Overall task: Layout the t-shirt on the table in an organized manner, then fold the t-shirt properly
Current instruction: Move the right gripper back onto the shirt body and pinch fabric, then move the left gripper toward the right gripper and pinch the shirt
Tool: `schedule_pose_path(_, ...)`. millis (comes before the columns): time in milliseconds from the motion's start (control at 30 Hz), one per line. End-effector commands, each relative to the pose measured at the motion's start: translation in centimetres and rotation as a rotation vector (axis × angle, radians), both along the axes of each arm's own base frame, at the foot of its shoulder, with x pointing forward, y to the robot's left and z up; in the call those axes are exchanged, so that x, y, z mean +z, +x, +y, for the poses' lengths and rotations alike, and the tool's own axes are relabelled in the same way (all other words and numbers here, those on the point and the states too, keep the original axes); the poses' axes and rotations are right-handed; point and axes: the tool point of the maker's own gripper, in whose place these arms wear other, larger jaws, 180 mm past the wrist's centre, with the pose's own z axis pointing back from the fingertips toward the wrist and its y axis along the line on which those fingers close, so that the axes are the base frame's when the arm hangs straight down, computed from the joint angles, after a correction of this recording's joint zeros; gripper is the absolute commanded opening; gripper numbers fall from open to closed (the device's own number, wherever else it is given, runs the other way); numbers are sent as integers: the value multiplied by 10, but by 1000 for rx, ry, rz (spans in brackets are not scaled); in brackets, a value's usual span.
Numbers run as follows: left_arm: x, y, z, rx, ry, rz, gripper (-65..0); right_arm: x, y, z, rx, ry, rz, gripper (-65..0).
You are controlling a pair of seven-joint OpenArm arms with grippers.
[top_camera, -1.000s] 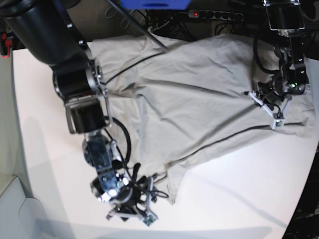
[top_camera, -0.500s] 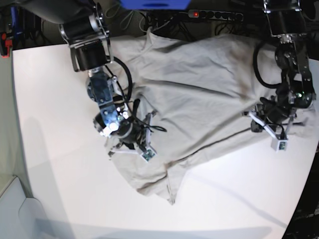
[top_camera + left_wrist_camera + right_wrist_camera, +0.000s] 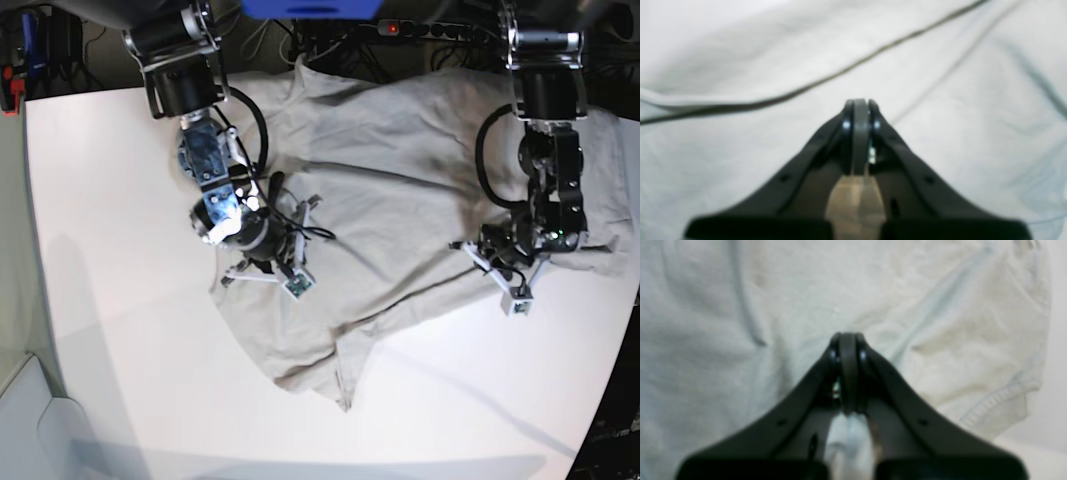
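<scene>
Shirt [image 3: 400, 190] spread out and wrinkly on the table [image 3: 110, 300], mostly on the far half, one corner hanging toward the near edge. Left gripper [image 3: 503, 275] down on the cloth by the shirt's right side, jaws pressed tight together, nothing seen between them. Right gripper [image 3: 268, 268] down on the cloth at the shirt's left side, jaws tight together too, cloth lying all around the tips.

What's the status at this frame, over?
Left gripper shut, right gripper shut, both over cloth. T-shirt rumpled on table, not laid flat. Nothing else in the way.
</scene>
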Motion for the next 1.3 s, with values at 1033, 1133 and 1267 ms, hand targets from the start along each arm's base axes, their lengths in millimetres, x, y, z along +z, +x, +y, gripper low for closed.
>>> schedule_pose_path(1033, -6, 31, -58, -577, 494, 46, -649, -27, -33, -10, -5, -27, 78, -650)
schedule_pose_path(1133, 1, 40, -57, -609, 569, 35, -649, -27, -33, -10, -5, -27, 78, -650)
schedule_pose_path(1267, 1, 44, -40, -616, 699, 66, -649, -27, -33, -10, -5, -29, 78, -650)
